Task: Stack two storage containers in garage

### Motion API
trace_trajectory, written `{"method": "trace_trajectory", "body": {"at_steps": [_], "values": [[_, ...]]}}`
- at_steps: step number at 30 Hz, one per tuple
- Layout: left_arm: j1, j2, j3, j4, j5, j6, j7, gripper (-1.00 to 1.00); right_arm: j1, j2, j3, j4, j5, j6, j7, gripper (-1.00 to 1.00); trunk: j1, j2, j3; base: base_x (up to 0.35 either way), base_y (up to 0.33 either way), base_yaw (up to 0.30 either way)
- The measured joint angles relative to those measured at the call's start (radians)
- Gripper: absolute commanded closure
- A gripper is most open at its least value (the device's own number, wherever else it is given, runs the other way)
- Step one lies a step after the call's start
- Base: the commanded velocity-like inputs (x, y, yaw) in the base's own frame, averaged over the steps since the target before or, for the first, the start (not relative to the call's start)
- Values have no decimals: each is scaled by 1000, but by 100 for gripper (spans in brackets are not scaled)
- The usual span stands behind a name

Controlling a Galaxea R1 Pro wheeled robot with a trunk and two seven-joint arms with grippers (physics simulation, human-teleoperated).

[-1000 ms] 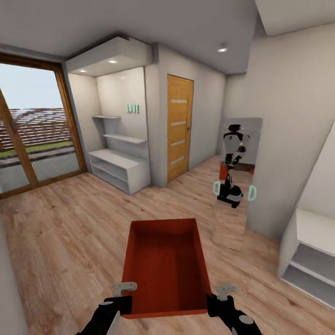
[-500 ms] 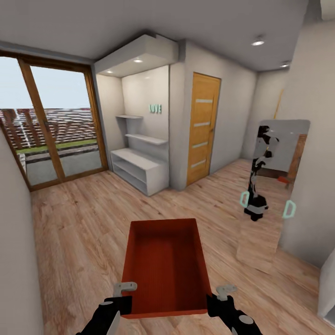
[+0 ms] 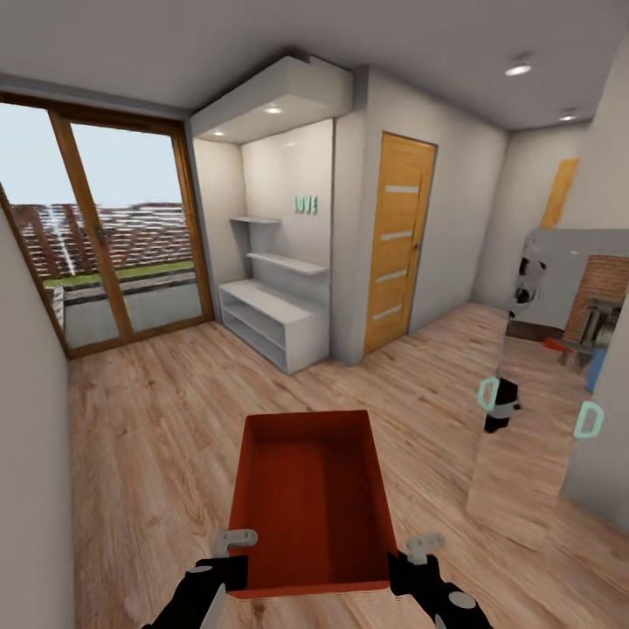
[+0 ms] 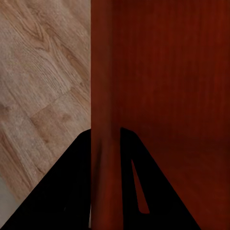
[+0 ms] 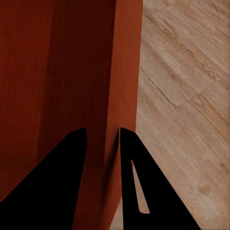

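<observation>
One orange-red open-top storage container [image 3: 310, 498] hangs low in front of me over light wood plank floor [image 3: 157, 437]. My left gripper [image 3: 234, 546] is shut on its left wall near the front corner, and my right gripper [image 3: 419, 550] is shut on its right wall. In the left wrist view the thin red wall [image 4: 103, 86] runs between the left gripper's [image 4: 104, 139] dark fingers. The right wrist view shows the other wall [image 5: 125, 72] pinched the same way in the right gripper [image 5: 103, 136]. The container is empty. The other container and the garage are out of view.
A glazed sliding door [image 3: 114, 253] stands at the far left. A white shelf unit [image 3: 271, 323] fills an alcove ahead, with a wooden door [image 3: 397, 245] beside it. A wall mirror [image 3: 542, 376] at the right reflects my body. A plain wall [image 3: 26, 489] is close on the left.
The whole view has swung, so the alcove, door and mirror have slid rightwards in the picture. The container sits unchanged between both grippers.
</observation>
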Motion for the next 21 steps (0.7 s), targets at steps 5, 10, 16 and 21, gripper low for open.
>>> {"method": "trace_trajectory", "body": {"at_steps": [5, 10, 16, 21], "values": [[0, 0, 0, 0, 0, 0, 0, 100, 0, 0, 0, 0, 0, 0, 0, 100, 0, 0, 0, 325, 0, 0], [0, 0, 0, 0, 0, 0, 0, 100, 0, 0, 0, 0, 0, 0, 0, 100, 0, 0, 0, 325, 0, 0], [0, 0, 0, 0, 0, 0, 0, 100, 0, 0, 0, 0, 0, 0, 0, 100, 0, 0, 0, 325, 0, 0], [0, 0, 0, 0, 0, 0, 0, 100, 0, 0, 0, 0, 0, 0, 0, 100, 0, 0, 0, 325, 0, 0]]}}
